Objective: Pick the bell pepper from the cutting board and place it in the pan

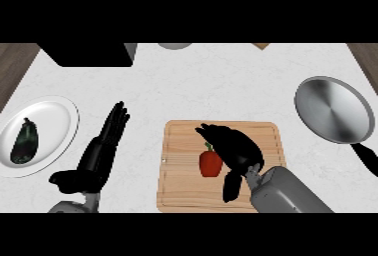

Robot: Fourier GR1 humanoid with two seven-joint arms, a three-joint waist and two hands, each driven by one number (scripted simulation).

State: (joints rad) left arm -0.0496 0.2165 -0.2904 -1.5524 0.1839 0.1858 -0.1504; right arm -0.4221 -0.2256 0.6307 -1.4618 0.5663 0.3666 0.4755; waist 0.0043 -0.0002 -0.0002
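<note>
Right hand of mine point(240, 150) hung over the cutting board point(181, 192), fingers relaxed and closed on nothing. The bell pepper point(210, 164) lay on the board just left of its palm, between fingers and thumb. The pan point(332, 115) sat well off to that hand's right, and my left hand point(100, 152) rested open beyond the board's left edge.

Red bell pepper point(210, 164) lies on the wooden cutting board point(181, 192), grey pan point(334, 110) well apart

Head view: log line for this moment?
right robot hand: open, beside bell pepper | bell pepper: on cutting board | pan: empty
</note>
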